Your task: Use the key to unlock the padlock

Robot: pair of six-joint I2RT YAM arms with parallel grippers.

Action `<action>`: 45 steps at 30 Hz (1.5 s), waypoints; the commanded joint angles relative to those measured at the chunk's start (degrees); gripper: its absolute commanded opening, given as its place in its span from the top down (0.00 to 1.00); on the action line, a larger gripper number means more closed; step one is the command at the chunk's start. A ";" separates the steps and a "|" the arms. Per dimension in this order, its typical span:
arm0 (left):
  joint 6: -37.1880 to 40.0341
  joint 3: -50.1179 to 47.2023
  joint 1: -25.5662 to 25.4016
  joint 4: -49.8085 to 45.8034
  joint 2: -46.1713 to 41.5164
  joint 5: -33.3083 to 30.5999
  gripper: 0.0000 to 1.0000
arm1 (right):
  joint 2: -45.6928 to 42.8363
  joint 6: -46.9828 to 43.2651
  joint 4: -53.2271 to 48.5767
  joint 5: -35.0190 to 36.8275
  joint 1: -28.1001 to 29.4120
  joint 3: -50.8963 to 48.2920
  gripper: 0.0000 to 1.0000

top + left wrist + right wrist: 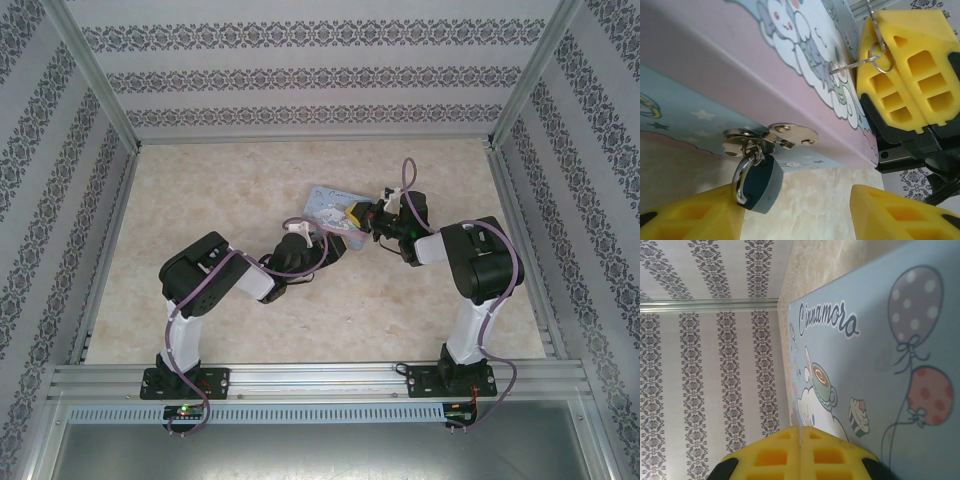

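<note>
Tin [875, 390] reads "Cinnamoro"; left pincer [796, 212] parted beside padlock [761, 183]; right pincer [800, 437] clenched on key [856, 64].

This is a robot test cell in a lab rather than a home. An aluminium-profile frame [100, 85] boxes in a marble-patterned table [220, 190], and its walls are flat panels papered with striped damask wallpaper [300, 80]. The left arm [200, 285] and right arm [475, 265] are bolted to a slotted aluminium rail [320, 378], with purple cables [508, 300] looping along them.

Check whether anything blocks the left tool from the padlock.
Nothing visible does: the small dark teal padlock hangs from the metal latch of the cartoon-printed tin box, between the open left tool's yellow fingers, beside one.
</note>
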 commanded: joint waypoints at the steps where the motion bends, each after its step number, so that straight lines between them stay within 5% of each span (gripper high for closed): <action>1: -1.91 1.22 -0.86 4.56 2.14 -0.19 0.43 | 1.49 -0.20 0.28 -0.21 -0.18 -1.38 1.00; 30: -5.01 -1.11 -1.39 3.78 3.06 -7.28 0.77 | 2.02 -0.11 0.82 -0.23 -0.12 -1.78 1.00; 35: -5.21 -0.64 -1.40 2.35 2.71 -6.44 0.89 | 1.34 0.06 0.73 -0.71 -0.20 -1.34 1.00; 38: -6.70 -0.34 -1.13 0.54 1.95 -5.13 1.00 | -0.77 0.24 0.66 -1.12 -0.14 -1.17 1.00; 45: -8.69 -0.92 0.06 -4.87 -2.71 -2.52 1.00 | -14.12 -1.72 -2.55 -1.98 0.04 -5.89 1.00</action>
